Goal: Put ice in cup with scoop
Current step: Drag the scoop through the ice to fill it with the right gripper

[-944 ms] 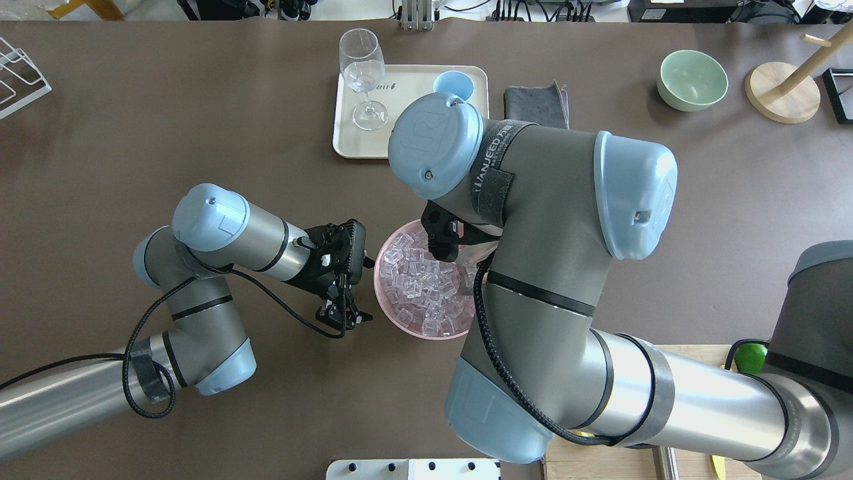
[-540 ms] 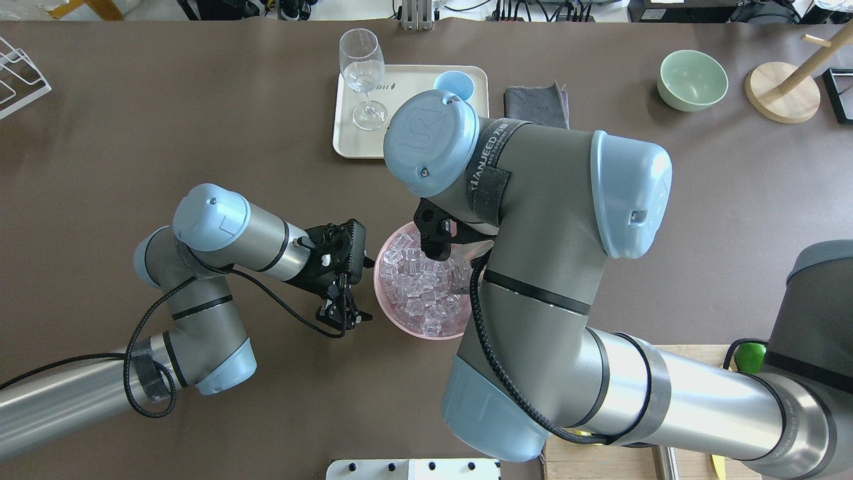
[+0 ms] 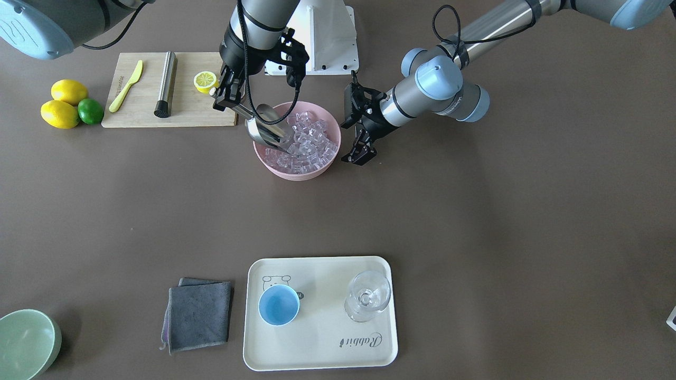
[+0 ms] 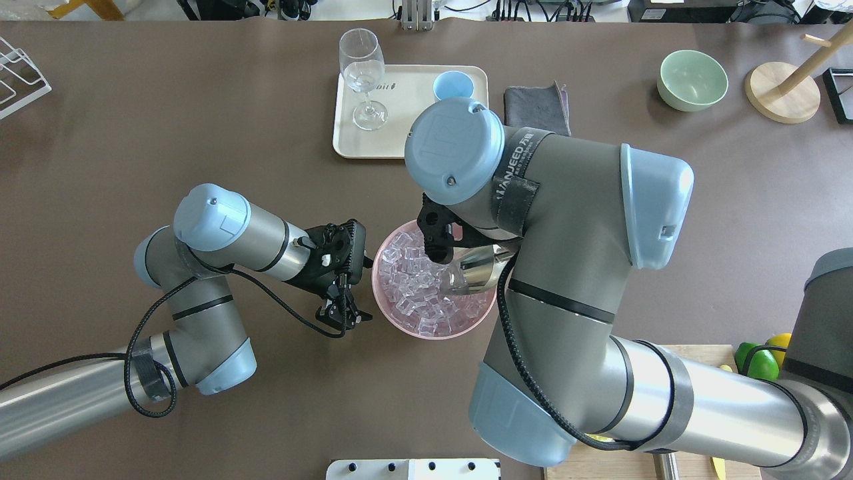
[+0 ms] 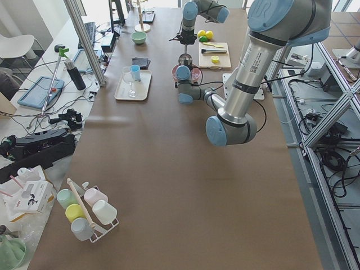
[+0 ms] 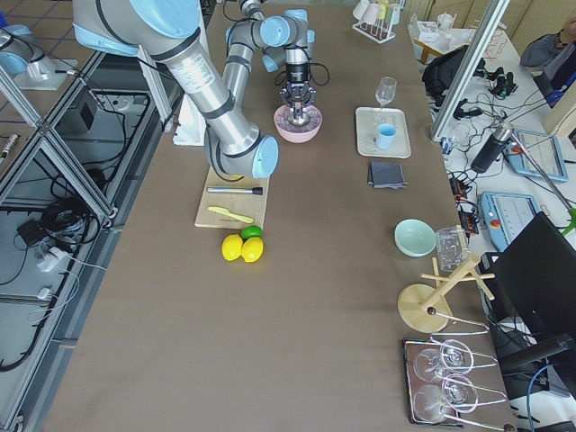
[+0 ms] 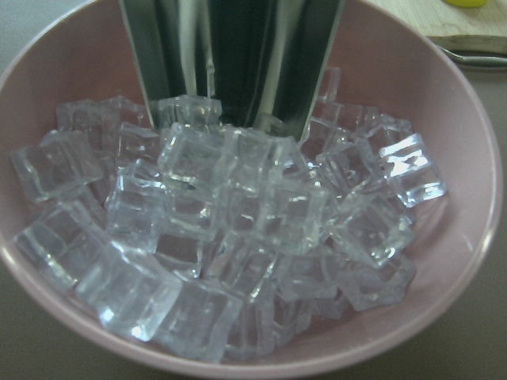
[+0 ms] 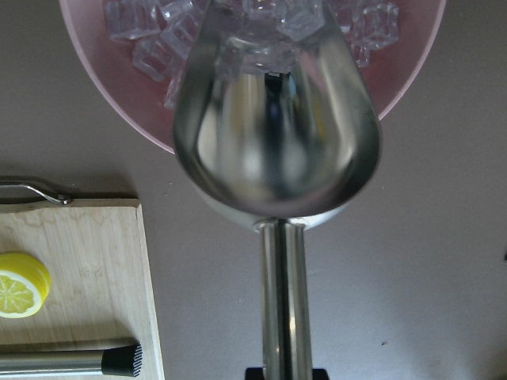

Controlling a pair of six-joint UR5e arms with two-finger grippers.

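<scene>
My right gripper (image 3: 226,100) is shut on the thin handle of the steel scoop (image 3: 266,132). The scoop's trough tilts down into the pink bowl (image 3: 296,174), its mouth pushed into the clear ice cubes (image 3: 309,142). The right wrist view shows the trough (image 8: 277,142) with cubes (image 8: 261,20) at its lip. My left gripper (image 3: 360,157) is open and empty, low beside the bowl's rim; its wrist view looks at the ice (image 7: 238,237) and the scoop (image 7: 230,55). The light-blue cup (image 3: 278,305) stands empty on the cream tray (image 3: 322,348), far from both grippers.
A stemmed glass (image 3: 367,295) shares the tray. A grey cloth (image 3: 198,314) and a pale green bowl (image 3: 24,343) lie beside it. A wooden board (image 3: 195,113) near the bowl holds a steel cylinder (image 3: 165,82), a yellow knife (image 3: 127,84) and a lemon half (image 3: 205,81).
My right arm has shifted only a little, and the scoop still shows at the bowl's right side with its mouth in the ice. The left arm has not moved.
</scene>
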